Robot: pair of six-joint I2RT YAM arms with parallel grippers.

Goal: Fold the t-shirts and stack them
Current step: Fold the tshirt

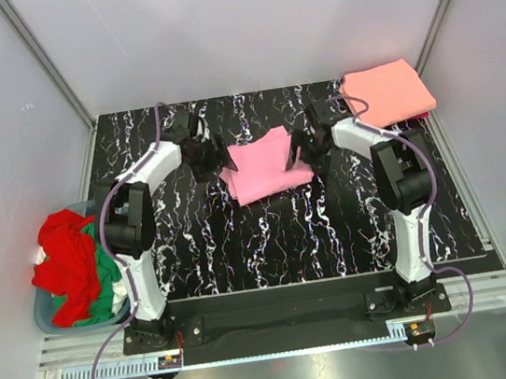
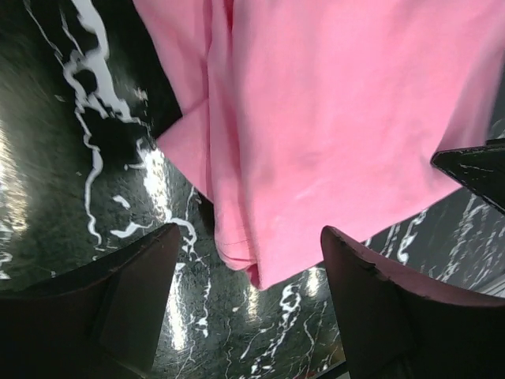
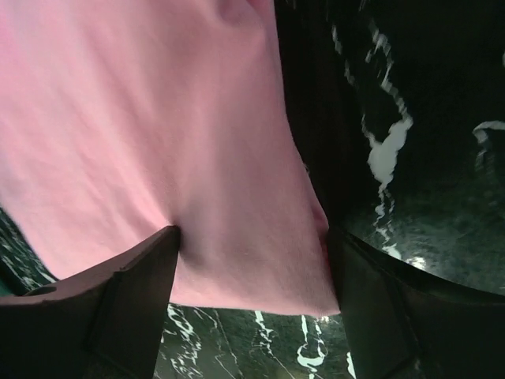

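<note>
Your two arms (image 1: 137,206) both reach forward over the black marbled table (image 1: 270,244), with the forearms angled inward, so that the grippers face each other across the folded pink t-shirt (image 1: 264,167). This shirt lies flat near the middle of the table, a little toward the far side. The left gripper (image 1: 227,162) is just beside the shirt's left edge with its jaws spread wide. In its wrist view a corner of the cloth lies between the fingers (image 2: 134,292), but nothing is pinched. The right gripper (image 1: 296,153) is at the right edge, also with wide jaws. The cloth fills the gap there and perhaps brushes one of them; I cannot tell surely. The salmon-orange t-shirt (image 1: 388,93) lies folded at the far right corner. The basket (image 1: 45,322), left of the table, holds a red t-shirt (image 1: 67,258), a green t-shirt (image 1: 104,267) and some white cloth (image 1: 116,286).
</note>
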